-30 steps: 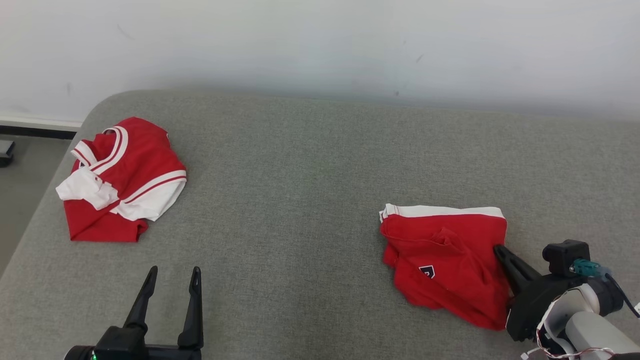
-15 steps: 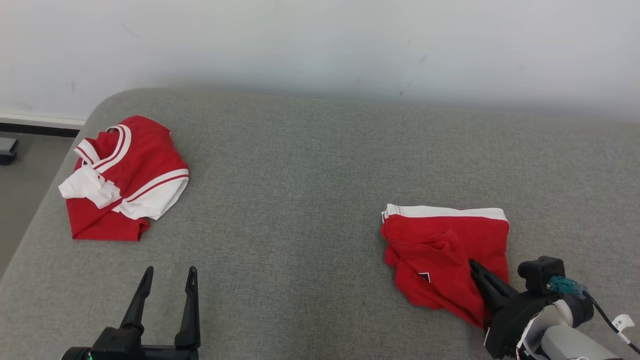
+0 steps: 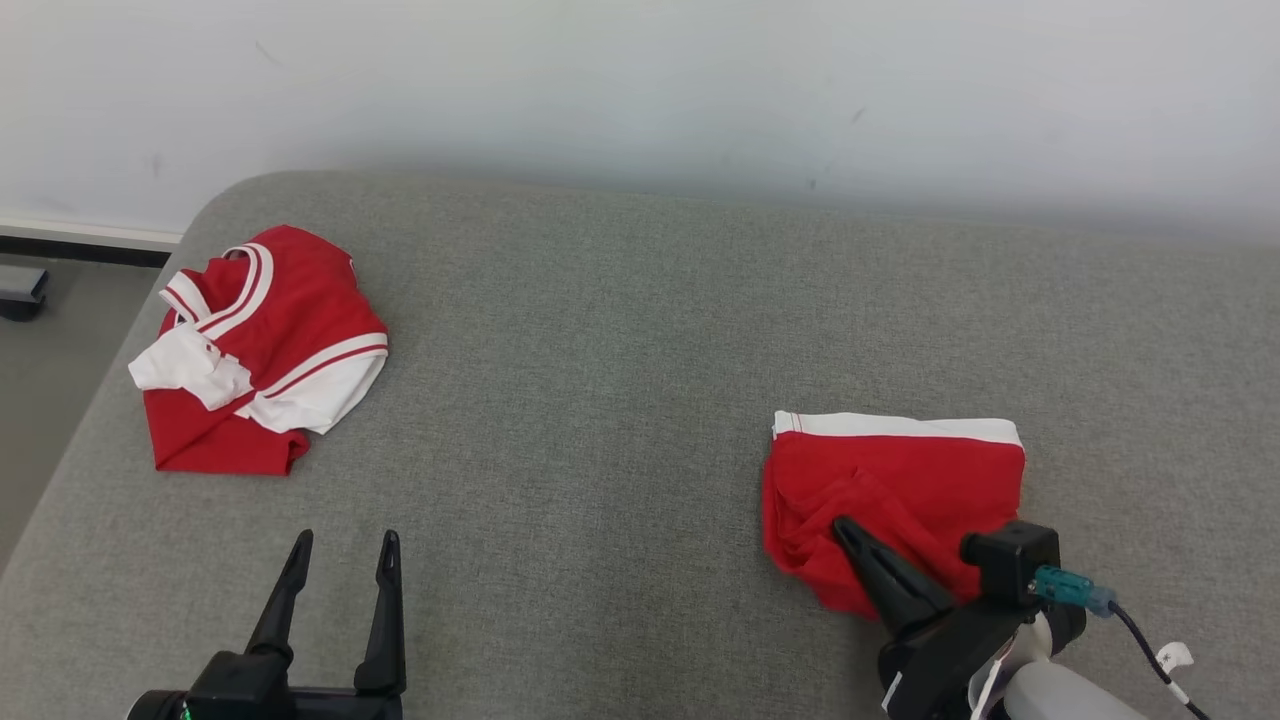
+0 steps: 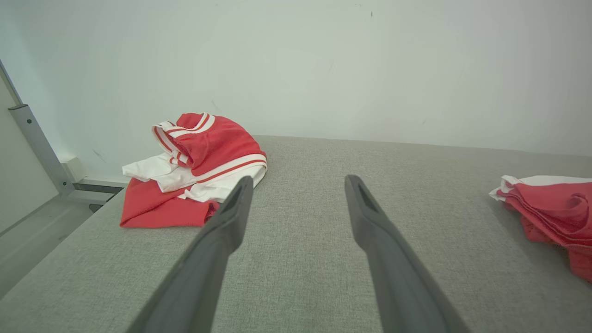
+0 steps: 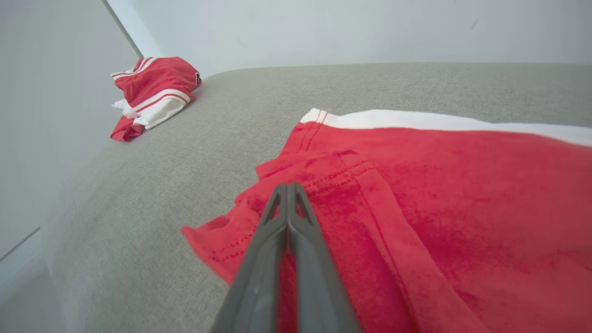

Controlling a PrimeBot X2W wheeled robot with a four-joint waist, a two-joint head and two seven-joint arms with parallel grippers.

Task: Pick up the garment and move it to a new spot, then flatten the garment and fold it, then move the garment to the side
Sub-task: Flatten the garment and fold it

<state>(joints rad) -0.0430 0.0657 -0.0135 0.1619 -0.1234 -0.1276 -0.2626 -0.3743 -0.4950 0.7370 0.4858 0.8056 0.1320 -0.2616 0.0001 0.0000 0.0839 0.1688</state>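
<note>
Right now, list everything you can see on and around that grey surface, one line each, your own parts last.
padded surface: one, grey, across the middle of the head view, up against the wall
right garment: one, red with a white band, on the surface at the robot's right
left garment: one, red and white, bunched near the surface's far left corner
wall: one, white, behind the surface
floor: one, grey, left of the surface
dark object: one, on the floor by the wall, too cut off to identify
left gripper: one, dark, open, over bare surface
right gripper: one, dark, shut, tip over the right garment
</note>
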